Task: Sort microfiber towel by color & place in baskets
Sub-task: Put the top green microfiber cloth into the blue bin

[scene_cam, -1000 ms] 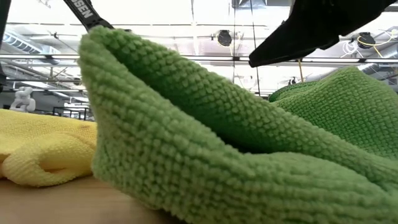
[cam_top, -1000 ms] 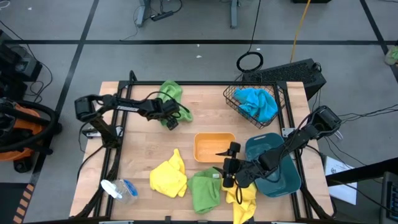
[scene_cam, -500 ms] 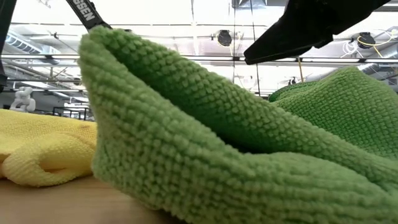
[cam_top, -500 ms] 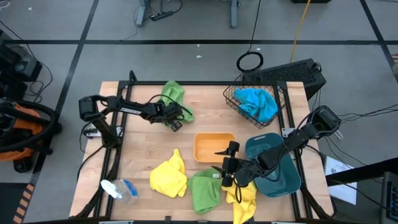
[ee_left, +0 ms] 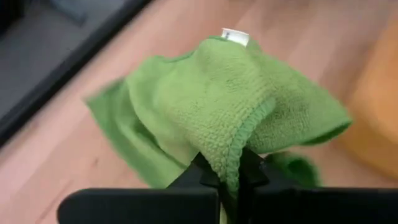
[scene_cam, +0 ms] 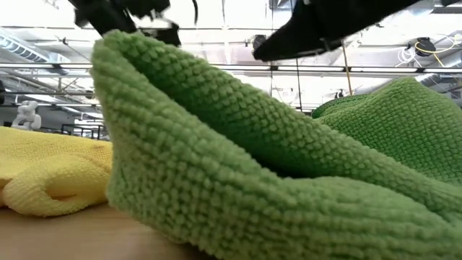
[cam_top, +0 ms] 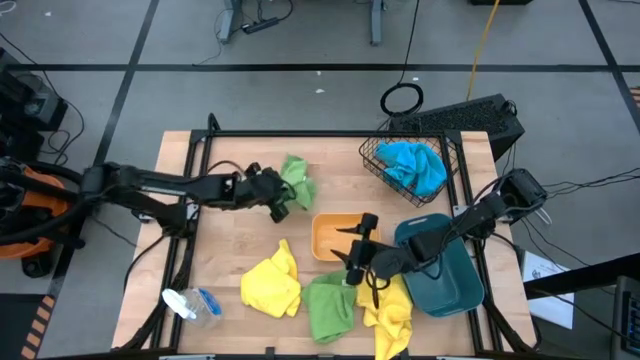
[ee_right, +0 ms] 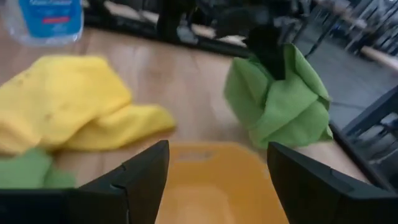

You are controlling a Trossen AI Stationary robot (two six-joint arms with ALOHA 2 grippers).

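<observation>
My left gripper (cam_top: 283,195) is shut on a green towel (cam_top: 297,180), which it holds over the table's middle, just beyond the far left corner of the orange bin (cam_top: 335,238). The towel also shows in the left wrist view (ee_left: 230,99) and the right wrist view (ee_right: 280,99). My right gripper (cam_top: 347,252) stands open above the orange bin's near edge, holding nothing. The black wire basket (cam_top: 410,165) holds a blue towel (cam_top: 415,165). The teal bin (cam_top: 440,270) stands at the right. Two yellow towels (cam_top: 272,283) (cam_top: 388,315) and a green towel (cam_top: 328,305) lie near the front edge. My left gripper pinches a hemmed edge of the green towel (ee_left: 231,158) between its two fingers. It comes slanting down from the table's left. The towel is bunched around and below the fingertips. Whether its lowest part still touches the table, I cannot tell.
A spray bottle (cam_top: 190,303) lies at the near left corner. In the low view the near green towel (scene_cam: 238,166) fills most of the picture, with a yellow towel (scene_cam: 50,173) to its left. Bare wood lies between the left arm and the near yellow towel.
My left gripper has shut on the green towel at the far edge, then risen and swung toward the orange bin. The towel has been gathered up off the wood and drawn away from the far edge. My right gripper, still open, has shifted a little toward the far edge.
</observation>
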